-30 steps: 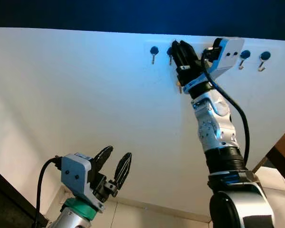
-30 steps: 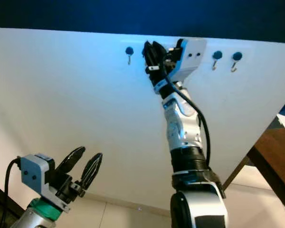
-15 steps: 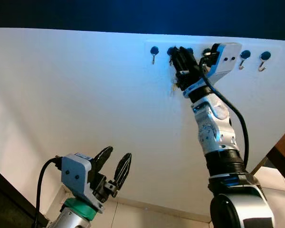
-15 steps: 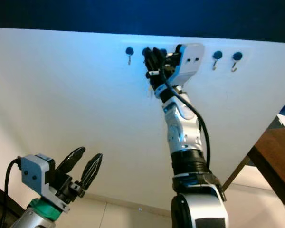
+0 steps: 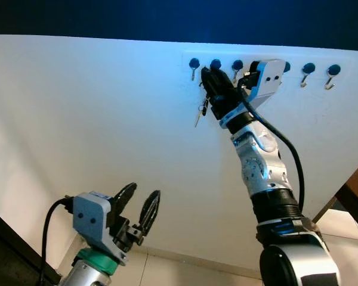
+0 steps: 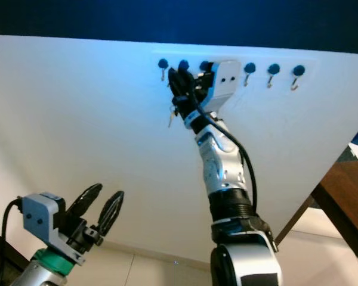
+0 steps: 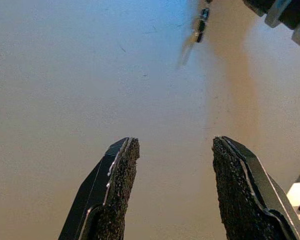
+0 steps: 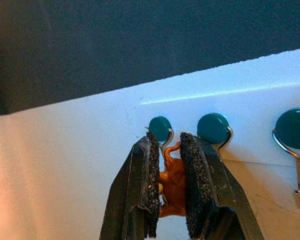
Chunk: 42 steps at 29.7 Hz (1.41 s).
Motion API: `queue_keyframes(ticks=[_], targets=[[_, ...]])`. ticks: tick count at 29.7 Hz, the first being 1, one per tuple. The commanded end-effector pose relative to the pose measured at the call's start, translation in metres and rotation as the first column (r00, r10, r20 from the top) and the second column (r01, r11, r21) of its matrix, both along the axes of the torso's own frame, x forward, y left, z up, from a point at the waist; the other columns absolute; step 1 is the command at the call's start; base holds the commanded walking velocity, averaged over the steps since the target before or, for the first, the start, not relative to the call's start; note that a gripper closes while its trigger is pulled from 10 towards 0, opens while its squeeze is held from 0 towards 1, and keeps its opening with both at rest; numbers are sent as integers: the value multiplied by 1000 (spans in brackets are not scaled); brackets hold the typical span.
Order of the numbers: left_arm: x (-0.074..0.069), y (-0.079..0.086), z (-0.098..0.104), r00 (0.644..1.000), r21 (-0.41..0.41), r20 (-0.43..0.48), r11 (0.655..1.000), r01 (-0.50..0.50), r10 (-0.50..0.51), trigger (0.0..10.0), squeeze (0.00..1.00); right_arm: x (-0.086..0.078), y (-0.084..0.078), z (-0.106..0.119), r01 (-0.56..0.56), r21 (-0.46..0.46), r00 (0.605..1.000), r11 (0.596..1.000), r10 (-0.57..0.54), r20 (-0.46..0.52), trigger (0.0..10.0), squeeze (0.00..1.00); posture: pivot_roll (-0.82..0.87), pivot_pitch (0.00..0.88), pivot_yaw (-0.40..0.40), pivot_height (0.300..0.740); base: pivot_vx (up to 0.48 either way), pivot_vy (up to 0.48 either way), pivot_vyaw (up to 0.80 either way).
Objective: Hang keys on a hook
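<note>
Since the earlier frames the right gripper (image 5: pixel 206 78) has slid along the row of hooks toward the robot's left, from around the second and third hooks to a spot just beside the first hook (image 5: pixel 193 64), and the keys (image 5: pixel 200 111) now dangle in plain sight below it, close against the white wall (image 5: pixel 95 119).

Its jaws are closed on an orange tag or fob (image 8: pixel 173 186) at the top of the bunch, with the tips right under the first blue-capped hook in the right wrist view. The keys hang from that hold and are not yet on any hook.

Risks, as I judge them: whether the ring sits where the hook's wire tip can enter it cannot be told, so a lift could press the bunch against the wall and miss. Opening the jaws early would drop the keys to the floor. The neighbouring hook (image 8: pixel 213 128) is close (an easy one to snag by mistake).

No containers are in sight.

The left gripper (image 5: pixel 137 210) is held low, well apart from the hooks, jaws open and holding nothing.
</note>
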<state>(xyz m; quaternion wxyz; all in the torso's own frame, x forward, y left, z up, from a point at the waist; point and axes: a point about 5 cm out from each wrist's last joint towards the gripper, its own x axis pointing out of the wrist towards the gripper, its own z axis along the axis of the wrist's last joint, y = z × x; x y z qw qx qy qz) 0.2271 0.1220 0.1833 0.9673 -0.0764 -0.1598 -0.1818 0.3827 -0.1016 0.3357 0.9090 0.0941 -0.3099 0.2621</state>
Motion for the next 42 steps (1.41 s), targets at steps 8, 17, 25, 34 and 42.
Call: queue_keyframes(ticks=[8, 17, 25, 34, 42], targets=[[0, 2, -4, 1000, 4, -20, 1000, -9, 9, 10000, 0, 2, 12, 21, -21, 35, 998, 999, 19, 58, 10000, 0, -128, 84, 117, 740, 0, 0, 0], [-1, 2, -3, 1000, 4, -22, 1000, -11, 11, 10000, 0, 4, 6, 29, 12, 59, 997, 998, -16, 70, 10000, 0, -118, 87, 115, 740, 0, 0, 0], [-1, 2, -4, 1000, 4, -26, 1000, -9, 9, 10000, 0, 3, -2, 27, 36, 63, 997, 997, -40, 71, 10000, 0, -120, 89, 121, 740, 0, 0, 0], [0, 1, -3, 1000, 5, -26, 1000, 0, 0, 10000, 0, 3, -31, 18, 117, 100, 991, 988, -122, 46, 10000, 0, -122, 89, 125, 740, 0, 0, 0], [0, 1, -3, 1000, 6, -27, 1000, -3, 3, 10000, 0, 0, -25, 7, 73, 68, 997, 995, -75, 30, 10000, 0, -122, 89, 125, 740, 0, 0, 0]])
